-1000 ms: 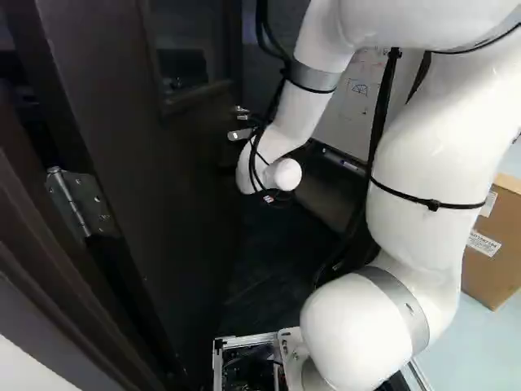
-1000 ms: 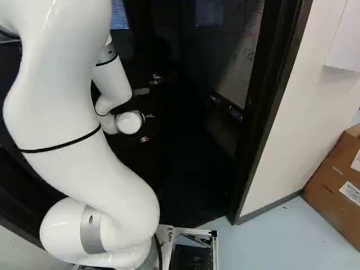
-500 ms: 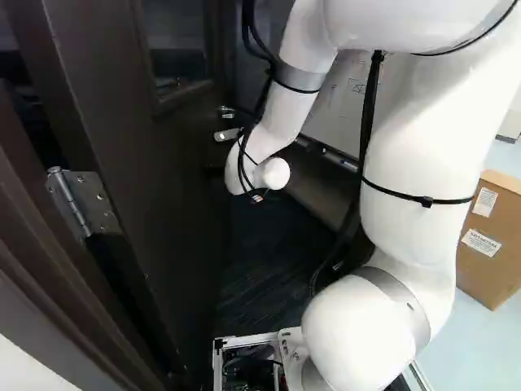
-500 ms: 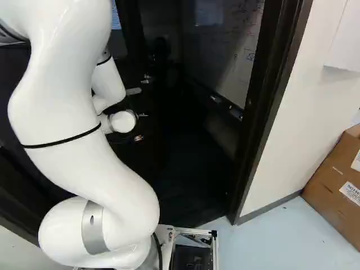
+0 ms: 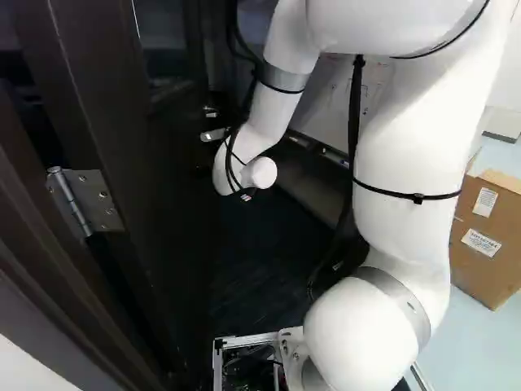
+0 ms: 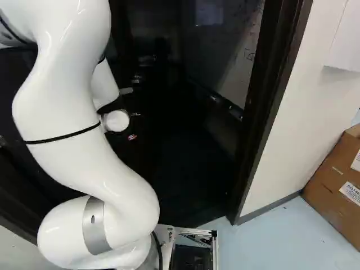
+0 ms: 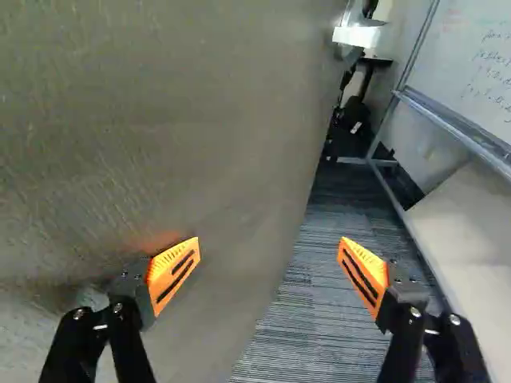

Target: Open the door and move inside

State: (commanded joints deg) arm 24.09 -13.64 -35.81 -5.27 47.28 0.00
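- The door (image 5: pixel 167 220) stands open at the left of the left base view, a hinge (image 5: pixel 81 202) near its side.
- In the wrist view the door's broad face lies beside the tool (image 7: pixel 270 239) and runs on ahead of it; its handle (image 7: pixel 358 33) is farther ahead.
- The tool is spread wide, its two orange pads (image 7: pixel 173 270) well apart, with the door's edge and striped carpet (image 7: pixel 307 327) showing through the gap. Nothing is pinched.
- One finger is close against the door's face; whether it touches, I cannot tell. The other is over the carpet, on the whiteboard (image 7: pixel 479 68) side.
- A cardboard box (image 5: pixel 480 265) with raised flaps sits on the pale floor (image 5: pixel 488 338) at the right of the left base view; its contents are hidden.
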